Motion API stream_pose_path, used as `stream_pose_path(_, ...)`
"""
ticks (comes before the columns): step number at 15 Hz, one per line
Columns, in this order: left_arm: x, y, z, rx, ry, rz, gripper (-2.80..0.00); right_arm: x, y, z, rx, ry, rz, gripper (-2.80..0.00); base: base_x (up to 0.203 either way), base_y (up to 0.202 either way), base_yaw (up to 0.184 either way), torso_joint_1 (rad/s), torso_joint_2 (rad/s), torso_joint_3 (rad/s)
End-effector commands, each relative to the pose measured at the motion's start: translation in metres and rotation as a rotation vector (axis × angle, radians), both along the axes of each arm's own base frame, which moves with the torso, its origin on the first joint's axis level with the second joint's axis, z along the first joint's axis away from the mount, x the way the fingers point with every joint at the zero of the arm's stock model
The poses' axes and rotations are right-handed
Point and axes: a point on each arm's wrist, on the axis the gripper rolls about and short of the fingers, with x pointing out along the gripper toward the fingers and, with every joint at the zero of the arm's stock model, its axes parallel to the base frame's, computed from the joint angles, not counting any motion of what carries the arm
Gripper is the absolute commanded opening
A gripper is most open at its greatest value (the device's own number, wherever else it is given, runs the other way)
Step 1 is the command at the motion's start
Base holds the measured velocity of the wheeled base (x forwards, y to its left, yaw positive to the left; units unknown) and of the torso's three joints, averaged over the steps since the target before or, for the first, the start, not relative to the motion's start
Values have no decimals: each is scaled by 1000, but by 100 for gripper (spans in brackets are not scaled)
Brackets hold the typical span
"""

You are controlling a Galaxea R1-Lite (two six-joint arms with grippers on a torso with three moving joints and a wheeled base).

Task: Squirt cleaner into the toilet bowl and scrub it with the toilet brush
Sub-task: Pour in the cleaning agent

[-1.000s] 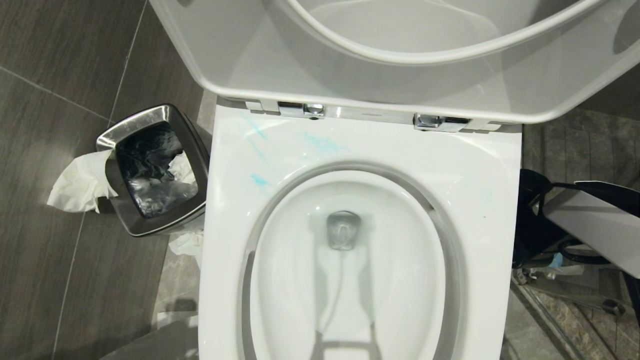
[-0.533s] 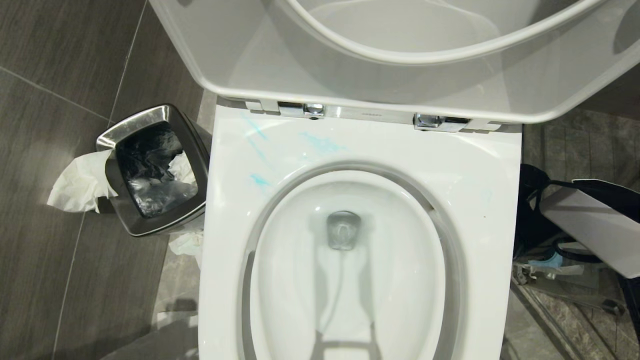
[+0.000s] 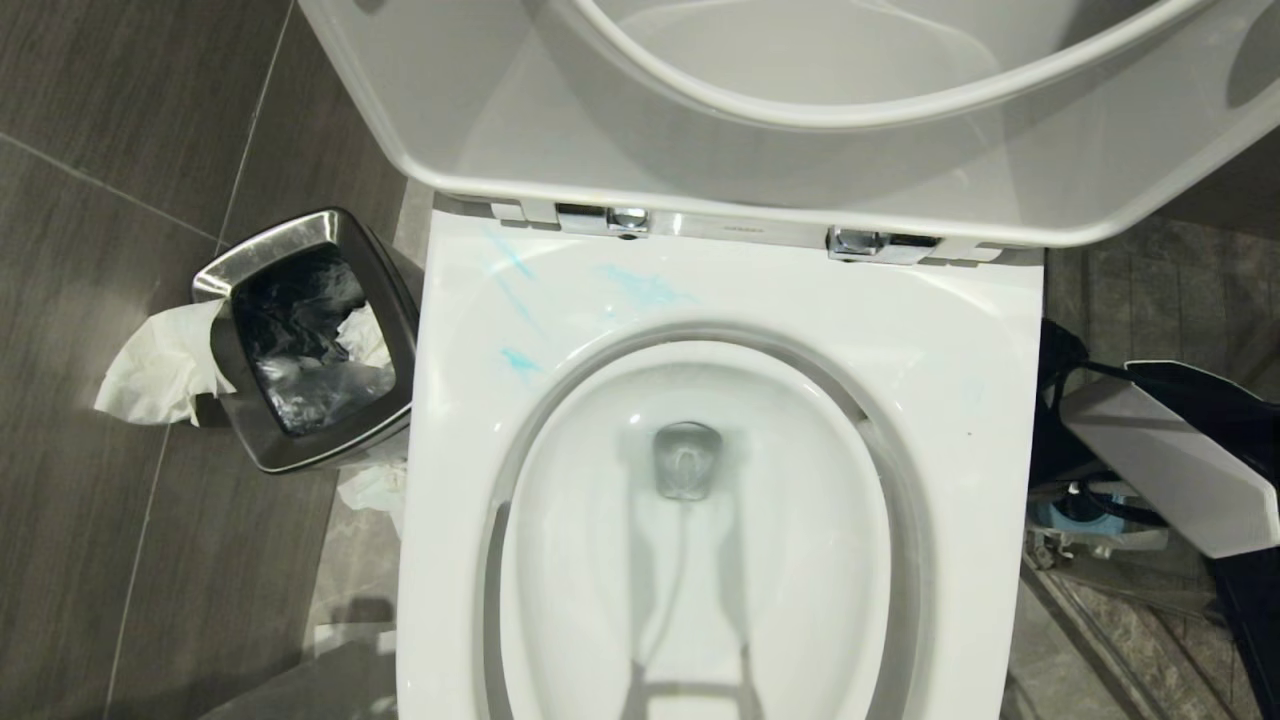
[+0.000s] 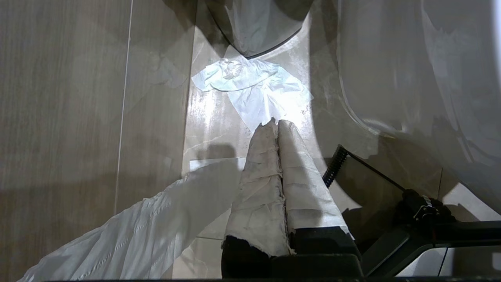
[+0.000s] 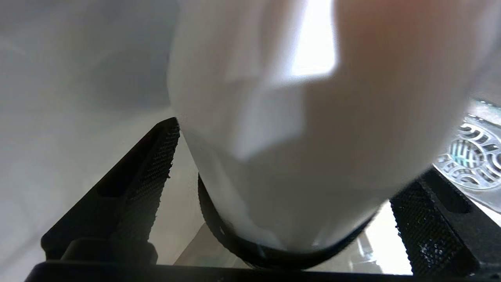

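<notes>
The toilet bowl (image 3: 940,330) fills the head view, with its seat and lid raised. Turquoise cleaner (image 3: 645,288) lies as thin smears on the back of the broad rim. To the right of the bowl, low beside it, is my right arm (image 3: 1170,460). My right gripper (image 5: 299,149) is open, its black fingers (image 5: 145,184) spread wide. Between them, very close, is a rounded white end with a black band beneath, likely the toilet brush handle (image 5: 297,129); the left finger stands clear of it. My left gripper (image 4: 277,122) is shut with nothing held, its wrapped fingers pointing at the floor.
A steel-rimmed waste bin (image 3: 300,340) stands left of the bowl, with tissue (image 3: 160,365) hanging over its edge. Crumpled tissue (image 4: 254,86) lies on the floor tiles near the toilet's base (image 4: 411,78). A blue object (image 3: 1085,512) shows under the right arm. A round floor drain (image 5: 469,156) lies nearby.
My right arm's white link has swung slightly towards the toilet, and more of the blue object beneath it shows. The bowl, the bin and the camera are unmoved.
</notes>
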Motion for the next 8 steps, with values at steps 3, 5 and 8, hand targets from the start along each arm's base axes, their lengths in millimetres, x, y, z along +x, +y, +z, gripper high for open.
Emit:
stream_pose_path(3,0,0,-1,0,3,0,-280,9,5,-14,-1,-10,10,0,0,0,0,0,0,0)
stream_pose_path(5,0,0,-1,0,4,0,-280,11,6,-10,1,-27,9,0,0,0,0,0,0,0)
stream_pose_path(8,0,0,-1,0,3,0,-280,12,5,-9,3,-36,6,0,0,0,0,0,0,0)
